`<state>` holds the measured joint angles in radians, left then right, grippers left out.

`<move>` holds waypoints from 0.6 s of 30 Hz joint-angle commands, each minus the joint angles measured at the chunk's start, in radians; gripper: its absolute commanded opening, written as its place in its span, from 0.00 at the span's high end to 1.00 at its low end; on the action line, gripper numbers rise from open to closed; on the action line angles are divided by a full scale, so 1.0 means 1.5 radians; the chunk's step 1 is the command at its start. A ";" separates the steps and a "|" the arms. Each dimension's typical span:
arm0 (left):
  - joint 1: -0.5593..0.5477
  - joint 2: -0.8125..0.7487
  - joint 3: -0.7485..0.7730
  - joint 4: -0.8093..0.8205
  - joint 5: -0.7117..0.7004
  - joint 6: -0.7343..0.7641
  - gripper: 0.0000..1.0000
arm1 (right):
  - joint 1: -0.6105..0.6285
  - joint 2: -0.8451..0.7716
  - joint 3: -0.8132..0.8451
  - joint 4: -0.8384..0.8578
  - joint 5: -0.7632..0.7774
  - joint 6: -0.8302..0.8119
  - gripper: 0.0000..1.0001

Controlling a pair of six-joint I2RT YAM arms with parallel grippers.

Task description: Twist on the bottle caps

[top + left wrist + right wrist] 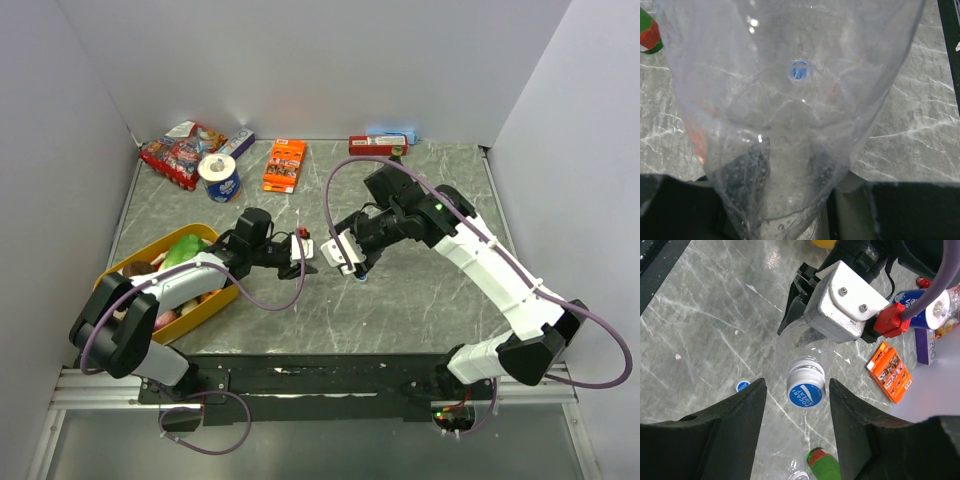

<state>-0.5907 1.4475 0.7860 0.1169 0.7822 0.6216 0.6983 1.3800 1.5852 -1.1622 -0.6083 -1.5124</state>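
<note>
A clear plastic bottle [790, 130] is tipped on its side, a round blue cap with white lettering [806, 395] seated on its white-ringed neck. A second small blue cap [742, 385] lies flat on the grey counter [700, 315] nearby.

Bright, even light w/ soft shadows; glare specks on bottle [790, 125], v. blurry close-up in left wrist view.
</note>
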 commanded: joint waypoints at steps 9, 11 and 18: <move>-0.003 -0.015 0.024 0.010 0.029 0.027 0.99 | 0.006 0.025 0.016 -0.005 0.017 -0.020 0.57; -0.006 -0.015 0.023 0.022 0.017 0.019 0.99 | 0.010 0.037 0.032 -0.017 0.028 -0.008 0.63; -0.022 -0.025 0.001 0.128 -0.104 -0.048 0.99 | 0.038 0.144 0.158 -0.087 0.096 0.144 0.80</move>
<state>-0.5980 1.4479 0.7845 0.1158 0.7139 0.6163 0.7208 1.5131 1.7222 -1.2510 -0.5060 -1.4586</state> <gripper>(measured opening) 0.391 0.412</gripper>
